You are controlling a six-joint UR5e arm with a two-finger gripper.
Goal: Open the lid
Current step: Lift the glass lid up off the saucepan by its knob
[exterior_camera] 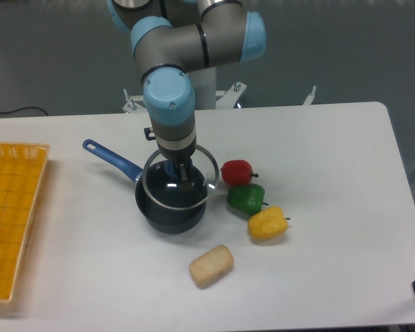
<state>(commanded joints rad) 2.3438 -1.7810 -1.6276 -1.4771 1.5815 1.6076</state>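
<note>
The end effector point(178, 170) stands directly over the saucepan point(170, 206), its dark fingers reaching down to the blue knob point(170, 168) at the centre of the lid point(178, 178); they appear closed on that knob, though the wrist housing hides much of the contact. The lid looks tilted, its metal rim raised toward the back and right and held above the pan's mouth at the front left, so I judge the job begun but not finished: the lid is clear of the pan but has yet to be set down elsewhere. The lid is a round pane of clear glass bound by a thin bright metal ring, and the pan's dark interior shows through it. The saucepan is dark blue, smooth and round-walled, with a long blue handle point(111, 158) pointing to the back left across the white table point(332, 173). Just right of the pan lie three glossy pepper-shaped items in a slanting row: a red pepper point(236, 171), a green pepper point(246, 198) and a yellow pepper point(267, 224). A pale, rough-surfaced bread roll point(211, 265) lies in front of the pan, apart from it. An orange lattice basket point(10, 214) rests at the table's left edge
</note>
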